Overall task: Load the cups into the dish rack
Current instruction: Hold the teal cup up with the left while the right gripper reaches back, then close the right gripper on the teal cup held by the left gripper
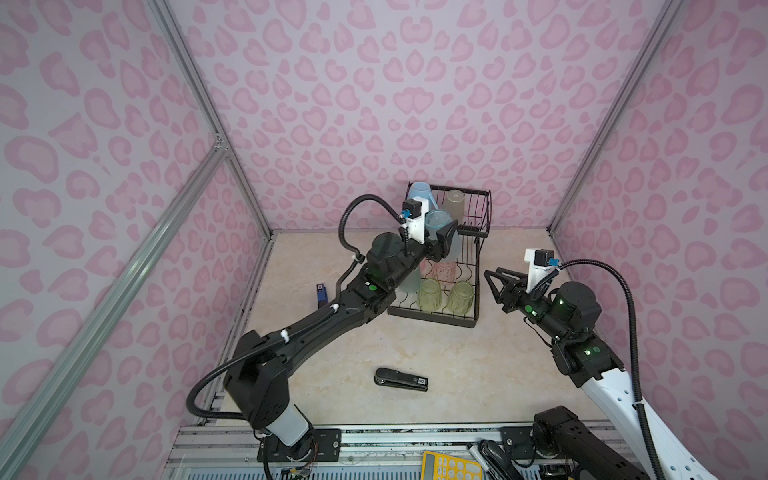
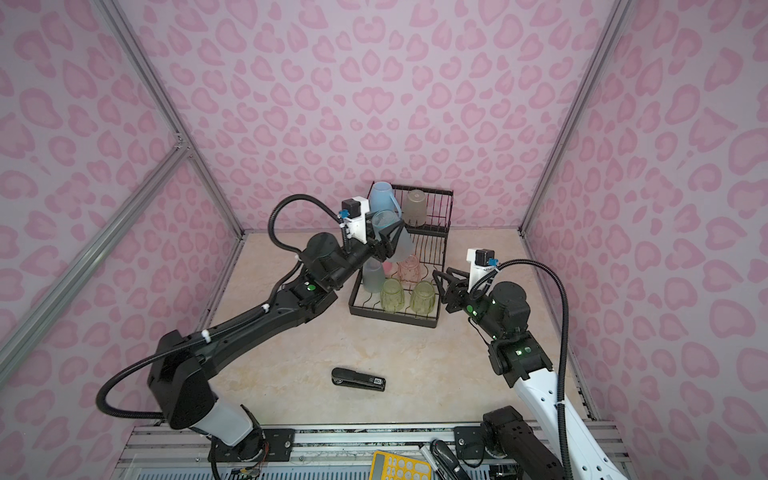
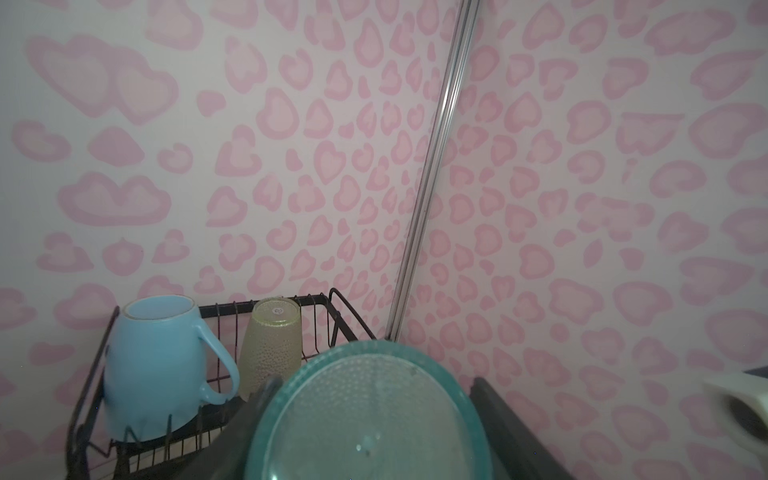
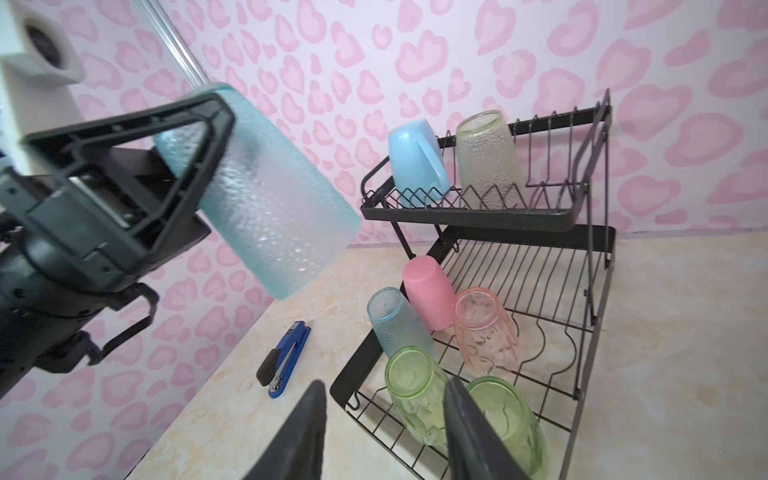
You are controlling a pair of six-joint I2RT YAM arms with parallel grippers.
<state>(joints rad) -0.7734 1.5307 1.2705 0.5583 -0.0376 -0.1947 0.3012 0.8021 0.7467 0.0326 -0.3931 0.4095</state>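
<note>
Black stapler (image 1: 401,379): nearest, lying flat.
Right gripper (image 1: 489,284): jaws apart, empty, just beside rack (image 4: 465,216).
Left gripper (image 1: 436,228): clamped across tumbler (image 4: 270,199), tilted aloft near upper tier.
Tumbler: frosted blue, pebbled, tapered. Probably light, stiff plastic that grips well; best held mid-body.
Upper tier: blue mug (image 4: 415,162) and pale cup (image 4: 488,158), both inverted.

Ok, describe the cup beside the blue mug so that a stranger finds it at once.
Find the black wire dish rack at the back wall, then its upper shelf. Two cups stand there upside down; beside the light-blue mug is the tumbler: pale yellow-green, dimpled, translucent, no handle.
</note>
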